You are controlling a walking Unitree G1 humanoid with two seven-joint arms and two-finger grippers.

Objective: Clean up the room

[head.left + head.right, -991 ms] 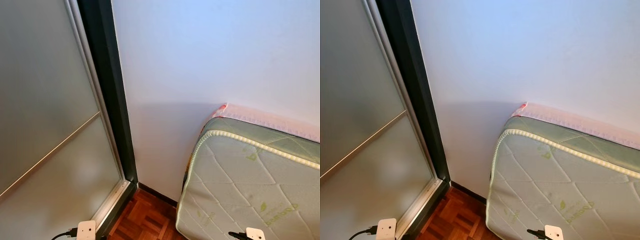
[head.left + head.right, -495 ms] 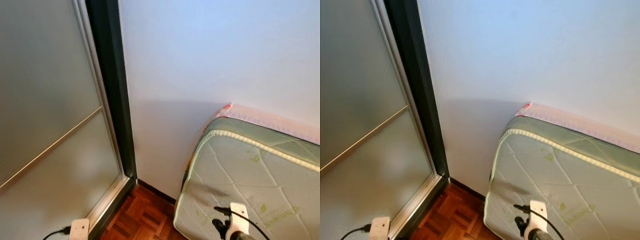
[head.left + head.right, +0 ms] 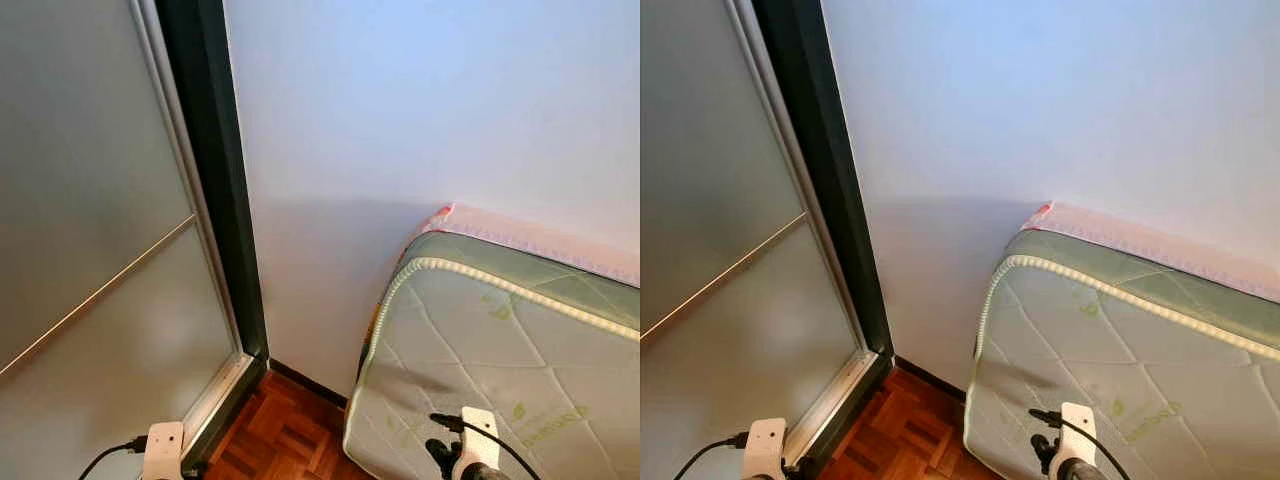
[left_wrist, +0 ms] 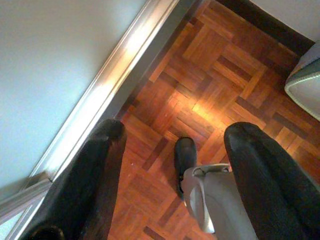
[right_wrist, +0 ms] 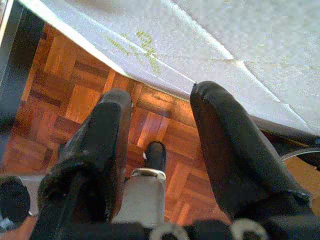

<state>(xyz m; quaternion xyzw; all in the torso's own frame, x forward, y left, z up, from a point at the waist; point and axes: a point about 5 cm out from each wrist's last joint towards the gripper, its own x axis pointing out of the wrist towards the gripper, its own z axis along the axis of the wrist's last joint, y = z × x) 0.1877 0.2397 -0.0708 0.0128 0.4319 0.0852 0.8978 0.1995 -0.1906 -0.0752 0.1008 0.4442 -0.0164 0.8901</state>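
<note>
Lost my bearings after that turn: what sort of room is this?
Probably a bedroom corner: a mattress leans against the white wall, beside a frosted sliding door, maybe a wardrobe, over parquet floor.

Plain white wall (image 3: 420,110) meeting a frosted-glass sliding door (image 3: 90,250) in a dark green frame (image 3: 215,180). Reddish-brown parquet floor (image 4: 210,85) below, catching warm light. A quilted pale-green mattress (image 3: 500,350) with pink-edged cover leans upright against the wall.
</note>
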